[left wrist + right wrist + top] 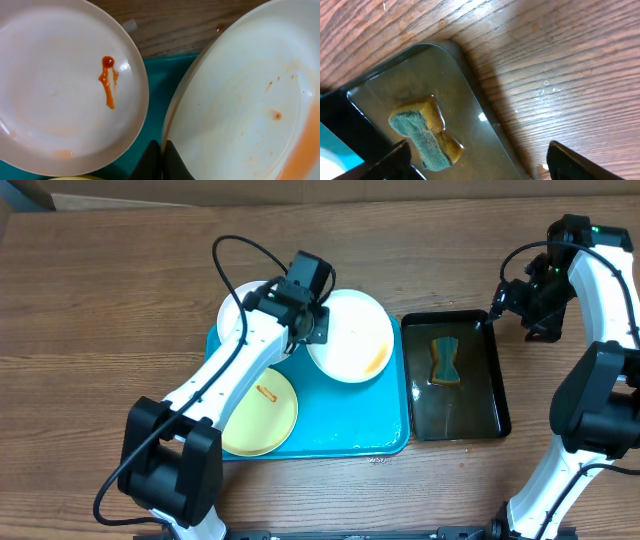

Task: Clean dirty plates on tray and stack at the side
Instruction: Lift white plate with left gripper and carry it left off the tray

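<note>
Left claw [162, 160] pinches the rim of the right white plate [240, 100]; grip firmly, tilted, while the spread right claw [487, 160] hangs empty by the tray.

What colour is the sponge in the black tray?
Yellow-tan sponge with a grey-green scouring face; right wrist view shows it best.

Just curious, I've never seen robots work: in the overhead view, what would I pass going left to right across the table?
yellow-green plate → orange-smeared white plate → sponge → right gripper
</note>
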You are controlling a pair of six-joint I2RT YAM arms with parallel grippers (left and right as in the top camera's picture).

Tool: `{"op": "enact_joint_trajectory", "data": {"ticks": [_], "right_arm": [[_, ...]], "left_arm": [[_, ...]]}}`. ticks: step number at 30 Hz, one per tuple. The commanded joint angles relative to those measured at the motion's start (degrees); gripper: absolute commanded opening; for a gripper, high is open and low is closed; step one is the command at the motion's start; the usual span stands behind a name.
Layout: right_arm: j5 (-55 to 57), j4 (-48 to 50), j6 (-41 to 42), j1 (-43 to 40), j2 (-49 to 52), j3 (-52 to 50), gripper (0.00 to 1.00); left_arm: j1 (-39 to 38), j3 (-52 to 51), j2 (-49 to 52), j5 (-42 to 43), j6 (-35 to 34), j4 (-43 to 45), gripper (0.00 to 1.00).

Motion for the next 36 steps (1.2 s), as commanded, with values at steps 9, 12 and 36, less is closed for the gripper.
{"op": "enact_joint_trajectory", "data": {"ticks": [9, 12, 36], "right_arm": [[-0.07, 4.00, 3.58, -1.22, -0.76, 1.27, 0.89], [-0.02, 5.99, 3.58, -1.79, -0.76, 1.27, 0.93], [0.13, 10.51, 5.09, -9.11, -0.74, 1.22, 1.00]], "left_arm": [[-1.68, 6.23, 0.17, 7.93, 2.49, 1.68, 0.04], [-3.91, 6.21, 0.17, 7.78, 2.49, 3.41, 0.04], [-30.95, 6.21, 0.20, -39.01, 14.91, 14.69, 0.04]]}}
